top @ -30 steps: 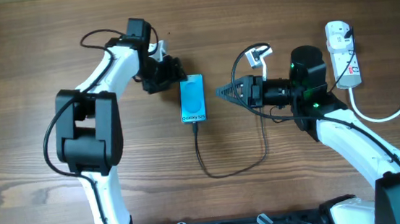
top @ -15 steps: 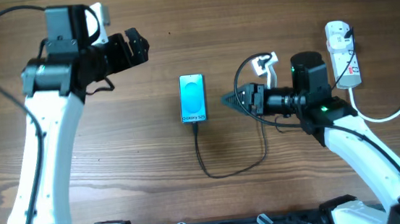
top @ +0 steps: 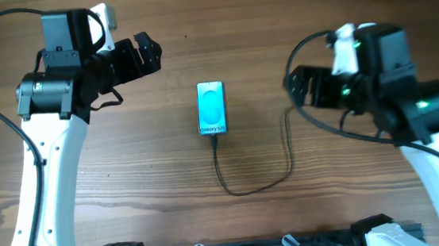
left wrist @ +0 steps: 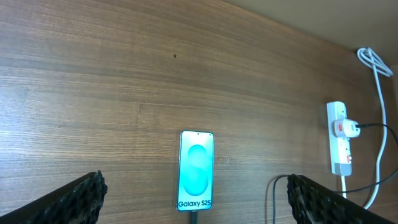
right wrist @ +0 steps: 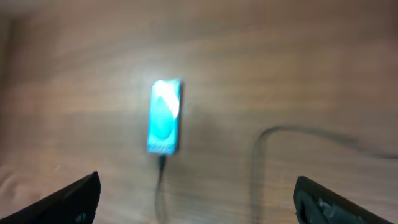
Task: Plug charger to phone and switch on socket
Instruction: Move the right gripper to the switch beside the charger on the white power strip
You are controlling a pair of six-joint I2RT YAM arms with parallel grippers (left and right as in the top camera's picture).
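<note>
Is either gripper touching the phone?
No, the left gripper and right gripper both hang open, well away from the phone.

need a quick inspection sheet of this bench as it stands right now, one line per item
surface: brown wood-grain table, flat
job's things: small turquoise-screened smartphone lies screen up mid-table; thin black charger cable meets its foot, seemingly plugged in; white oblong power strip near the right edge, switch state unreadable
clutter: nothing seen
grippers: left end effector and right end effector both open, empty, apart from the smartphone, one on each side
cables: charger cable loops below the smartphone; thicker white cord runs past the power strip
surroundings: plain grey surface beyond the table edge
</note>
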